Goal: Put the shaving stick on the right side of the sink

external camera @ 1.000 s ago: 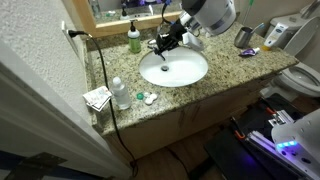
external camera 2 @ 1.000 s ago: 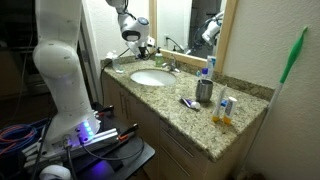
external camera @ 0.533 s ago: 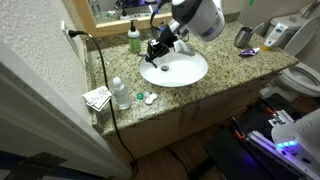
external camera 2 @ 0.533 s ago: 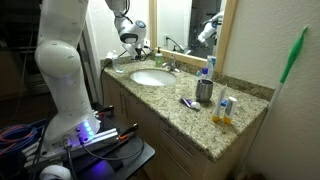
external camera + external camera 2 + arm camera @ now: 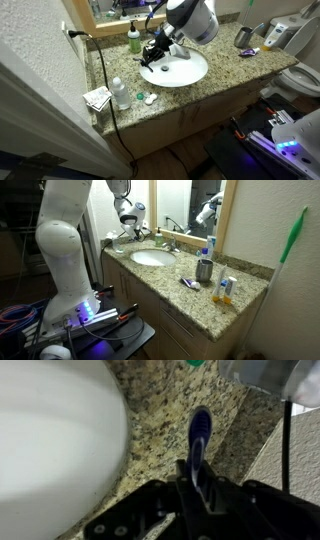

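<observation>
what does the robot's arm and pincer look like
The arm is glossy white, built of thick rounded segments. The pincer is matte black and blocky, with two narrow fingers. No markings on either can be made out, but black cables run along them.

- One sink with one faucet.
- One shaving stick.
- One green soap bottle.
- One metal cup.
- One clear plastic bottle.
- One purple-blue object.
</observation>
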You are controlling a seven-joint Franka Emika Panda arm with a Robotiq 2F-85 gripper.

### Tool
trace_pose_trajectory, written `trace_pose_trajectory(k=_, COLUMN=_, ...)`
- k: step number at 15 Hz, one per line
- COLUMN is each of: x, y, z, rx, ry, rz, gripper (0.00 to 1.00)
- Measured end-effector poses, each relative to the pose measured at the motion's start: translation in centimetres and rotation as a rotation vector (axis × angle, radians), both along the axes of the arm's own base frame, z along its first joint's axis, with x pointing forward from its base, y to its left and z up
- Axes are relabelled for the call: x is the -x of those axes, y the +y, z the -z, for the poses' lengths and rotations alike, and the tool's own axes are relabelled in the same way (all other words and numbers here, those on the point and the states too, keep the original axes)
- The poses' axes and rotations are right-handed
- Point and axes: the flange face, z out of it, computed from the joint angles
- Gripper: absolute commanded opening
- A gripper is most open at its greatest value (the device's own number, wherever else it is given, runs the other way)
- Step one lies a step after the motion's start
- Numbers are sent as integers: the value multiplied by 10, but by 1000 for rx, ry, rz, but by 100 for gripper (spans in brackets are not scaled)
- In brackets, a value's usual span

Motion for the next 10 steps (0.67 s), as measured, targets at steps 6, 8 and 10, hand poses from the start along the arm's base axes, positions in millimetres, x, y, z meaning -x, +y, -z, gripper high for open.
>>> trace_pose_trajectory(k=6, x=2, y=17, z=-6, rx=-25, ry=25, rz=-58, gripper=15)
trace_pose_trajectory(k=8, x=3, y=19, z=-5, rx=-23, ry=25, rz=-60, gripper=4)
trace_pose_trajectory(k=10, x=3, y=18, z=-4, rx=-20, ry=31, rz=-53, gripper=4)
